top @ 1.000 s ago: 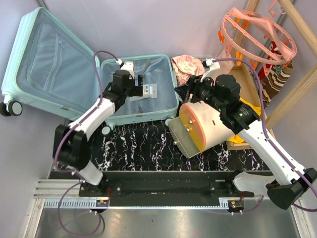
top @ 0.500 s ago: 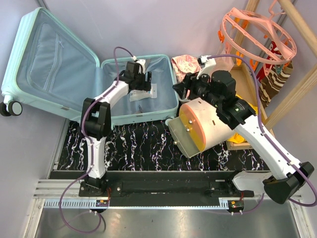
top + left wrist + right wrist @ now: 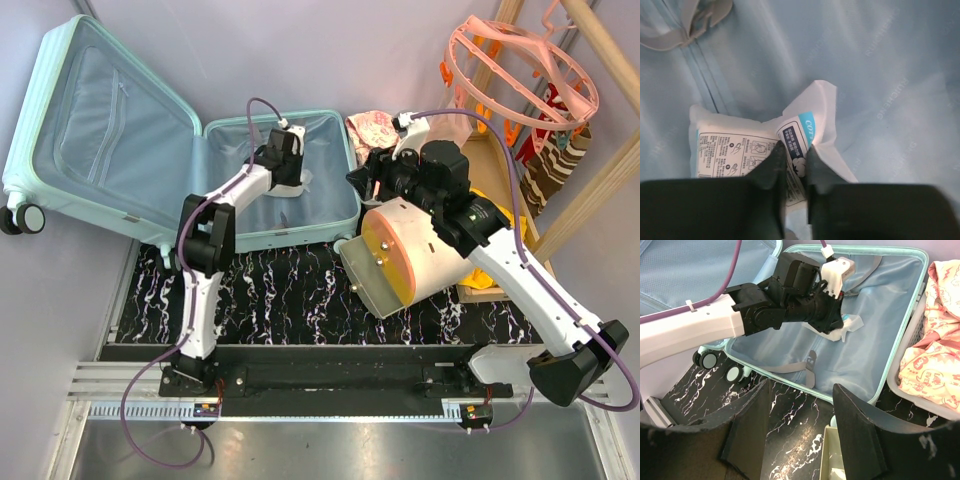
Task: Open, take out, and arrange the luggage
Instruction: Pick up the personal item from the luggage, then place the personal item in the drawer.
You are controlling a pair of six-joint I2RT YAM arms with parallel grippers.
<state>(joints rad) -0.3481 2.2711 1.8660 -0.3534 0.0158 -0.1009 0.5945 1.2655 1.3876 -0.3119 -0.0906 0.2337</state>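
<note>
The luggage (image 3: 100, 130), a pale mint-blue suitcase, lies open with its lid leaning back at the left and its lined base (image 3: 880, 340) flat. Inside the base lies a white printed packet (image 3: 735, 145), also visible in the right wrist view as the packet (image 3: 851, 323). My left gripper (image 3: 796, 147) reaches down into the base, and its jaws pinch a fold of that packet. In the top view the left gripper (image 3: 288, 180) covers most of it. My right gripper (image 3: 801, 386) hangs open high over the base's right rim, beside the pink clothes, holding nothing.
A white basket (image 3: 352, 168) with pink clothes (image 3: 935, 355) stands right of the suitcase. A cream cylinder with an orange end (image 3: 400, 255) sits below my right arm. A pink round hanger (image 3: 520, 70) and a wooden rack (image 3: 600, 190) fill the right side.
My left arm stretched farther into the suitcase base and its jaws closed from wide open onto the white packet. My right arm shifted only slightly.
</note>
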